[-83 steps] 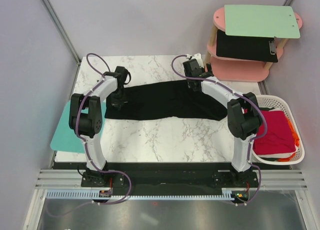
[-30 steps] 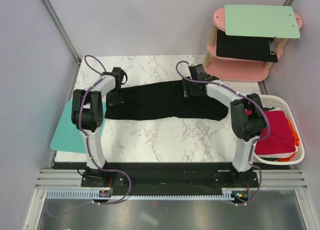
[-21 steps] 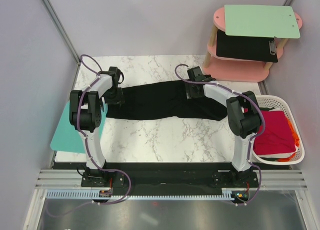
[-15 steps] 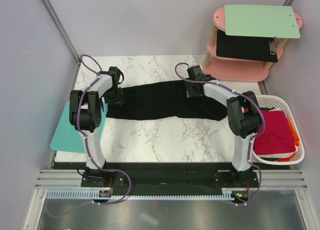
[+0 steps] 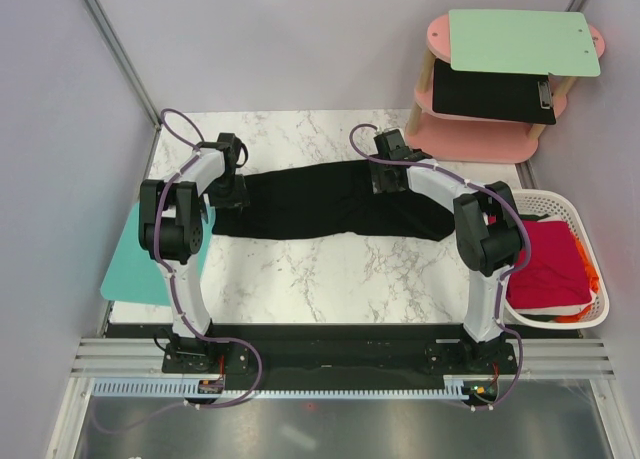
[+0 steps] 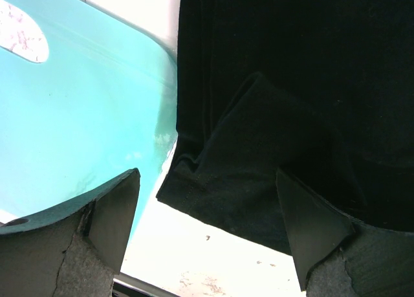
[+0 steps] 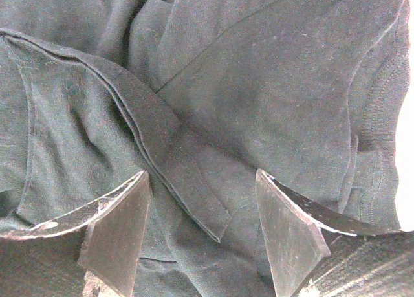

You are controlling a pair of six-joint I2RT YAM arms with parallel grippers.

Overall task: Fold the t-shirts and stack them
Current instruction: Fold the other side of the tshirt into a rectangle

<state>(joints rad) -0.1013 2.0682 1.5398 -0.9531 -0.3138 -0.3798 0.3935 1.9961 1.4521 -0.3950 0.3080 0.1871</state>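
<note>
The black t-shirt [image 5: 330, 204] lies spread in a long band across the marble table [image 5: 330, 279]. Over its left end hovers my left gripper [image 5: 230, 191], open; the left wrist view shows the shirt's hemmed corner [image 6: 213, 180] between the spread fingers [image 6: 110, 213], untouched. My right gripper [image 5: 386, 179] is open above the shirt's far right part, its fingertips [image 7: 123, 232] straddling a folded ridge of cloth [image 7: 194, 174] without pinching it. A crimson-red t-shirt [image 5: 548, 264] lies in the basket with a bit of orange fabric [image 5: 592, 277] at its right edge.
A teal cutting board [image 5: 145, 264] [image 6: 77, 103] overhangs the table's left edge, just beside the shirt's corner. The white basket [image 5: 590, 317] stands at the right. A pink three-tier stand [image 5: 480, 139] at the back right carries a green board [image 5: 525, 41] and a black clipboard [image 5: 495, 91].
My left gripper's jaws have spread wide and shifted slightly left at the shirt's end. The right gripper came down from the far edge onto the shirt and narrowed a little.
</note>
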